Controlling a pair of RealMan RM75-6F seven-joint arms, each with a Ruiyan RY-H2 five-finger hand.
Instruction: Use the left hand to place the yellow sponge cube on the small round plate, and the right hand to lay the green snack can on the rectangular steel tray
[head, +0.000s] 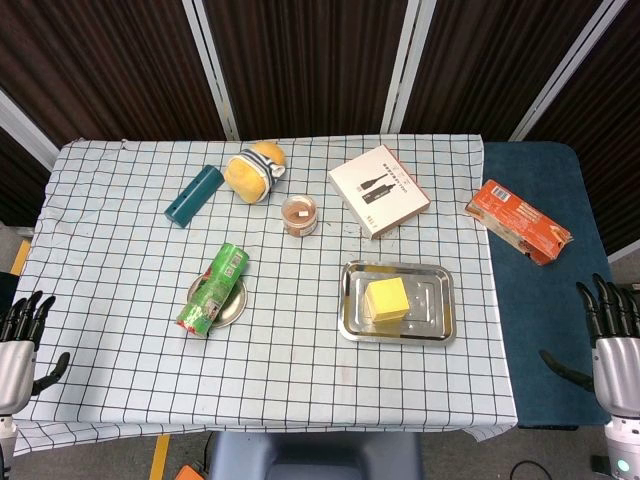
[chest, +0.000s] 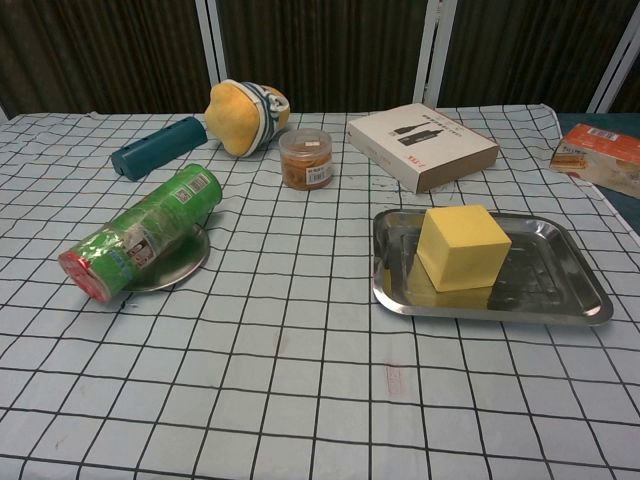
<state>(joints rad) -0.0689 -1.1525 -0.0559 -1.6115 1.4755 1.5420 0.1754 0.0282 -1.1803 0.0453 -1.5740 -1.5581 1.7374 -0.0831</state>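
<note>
We judge that neither placement is done; both objects sit in each other's target. The sponge cube (head: 387, 299) rests inside the steel tray (head: 433, 320), where the can belongs. The green can (head: 213, 288) lies on its side across the round plate (head: 236, 306), where the sponge belongs. Our left hand (head: 18, 340) waits at the left table edge, fingers spread, holding nothing. Our right hand (head: 615, 340) waits off the right edge, fingers likewise spread and holding nothing. Both hands are well apart from their objects. We still have to lift each object clear and swap the two positions.
</note>
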